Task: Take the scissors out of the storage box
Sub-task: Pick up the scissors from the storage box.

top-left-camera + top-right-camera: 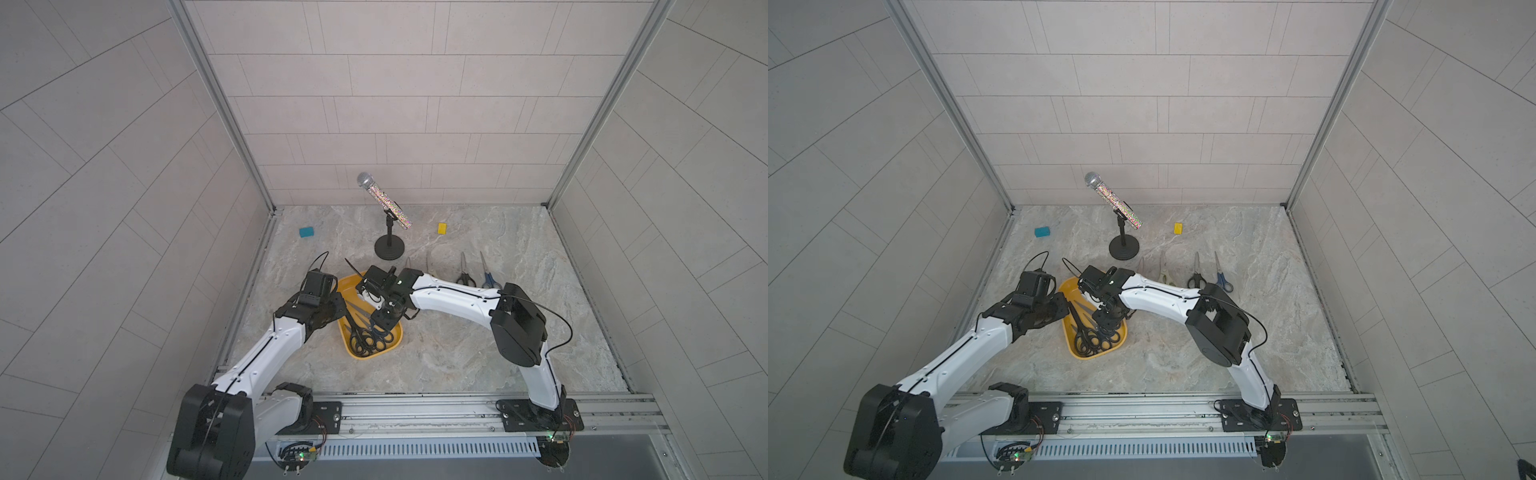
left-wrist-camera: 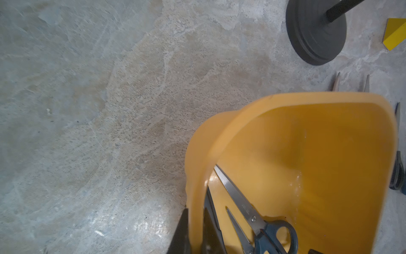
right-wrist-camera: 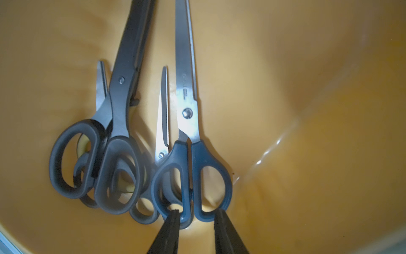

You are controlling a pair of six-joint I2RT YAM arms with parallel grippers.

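The yellow storage box (image 1: 348,286) (image 1: 1068,287) lies between my two arms. My left gripper (image 1: 341,306) (image 2: 195,233) is shut on its left wall, one finger outside and one inside. Several scissors (image 1: 365,336) (image 1: 1094,337) lie bunched at the box's near end, handles toward the near rim. My right gripper (image 1: 384,322) (image 3: 197,212) reaches down into the box (image 3: 307,110) and stands open. One finger is over the near end of a loop of the blue-handled scissors (image 3: 189,123) and the other is over the near end of the second loop. Black-handled scissors (image 3: 119,105) lie beside them.
Several scissors lie in a row on the table behind the right arm, among them a black-handled pair (image 1: 464,274) and a blue-handled pair (image 1: 488,276). A glittery microphone (image 1: 384,199) on a black stand (image 1: 389,248), a teal block (image 1: 306,232) and a yellow block (image 1: 442,228) stand further back.
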